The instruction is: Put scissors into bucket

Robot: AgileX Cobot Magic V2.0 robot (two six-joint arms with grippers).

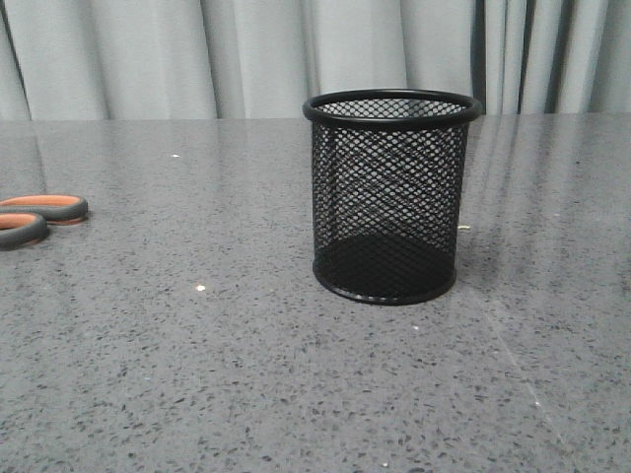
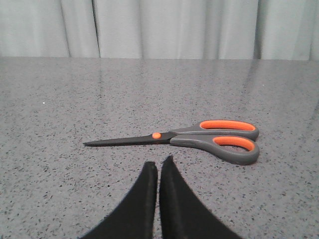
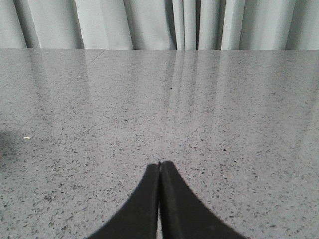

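Just short of the scissors point(image 2: 199, 139), the left pincer point(image 2: 159, 167) hangs low — closed, empty.

From where I sit, the bucket point(image 1: 392, 197) stands upright on the table point(image 1: 296, 394), a little right of centre in the front view, with nothing inside it that I can make out. The scissors point(image 1: 37, 219) lie flat on the table well off to its left — only the handle loops reach into the front view at the edge. In the left wrist view the scissors point(image 2: 189, 140) lie crosswise just ahead of my left gripper point(image 2: 159, 164), apart from it. Ahead of my right gripper point(image 3: 160, 165) lies table surface — curtains point(image 1: 246, 54) hang behind the far edge.
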